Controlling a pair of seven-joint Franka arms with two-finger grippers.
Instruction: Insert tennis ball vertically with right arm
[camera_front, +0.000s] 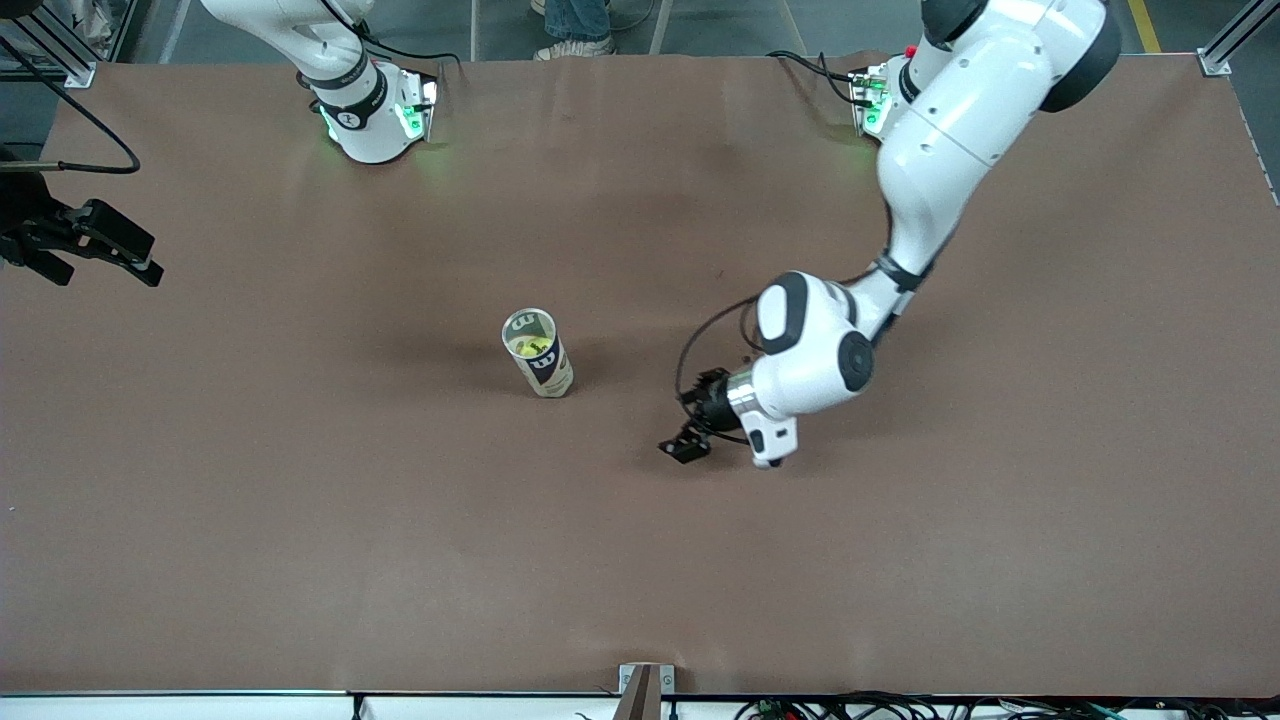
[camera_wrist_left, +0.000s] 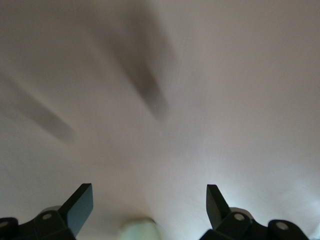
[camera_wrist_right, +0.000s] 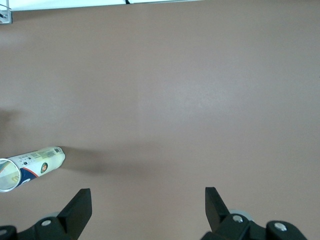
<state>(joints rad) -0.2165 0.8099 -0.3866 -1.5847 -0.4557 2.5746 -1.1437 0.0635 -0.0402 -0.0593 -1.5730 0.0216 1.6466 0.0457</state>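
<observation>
An open tennis ball can, clear with a dark blue label, stands upright mid-table; something yellow-green shows inside it. My right gripper hangs open and empty over the table's edge at the right arm's end, well away from the can. The right wrist view shows its open gripper and the can off to one side. My left gripper is low over the table beside the can, toward the left arm's end, fingers open. In the left wrist view a blurred pale green part of the can shows beyond the open gripper.
The brown table is bare around the can. The left arm's elbow and forearm lean over the far right part of the table in the front view. Both bases stand along the edge farthest from the front camera.
</observation>
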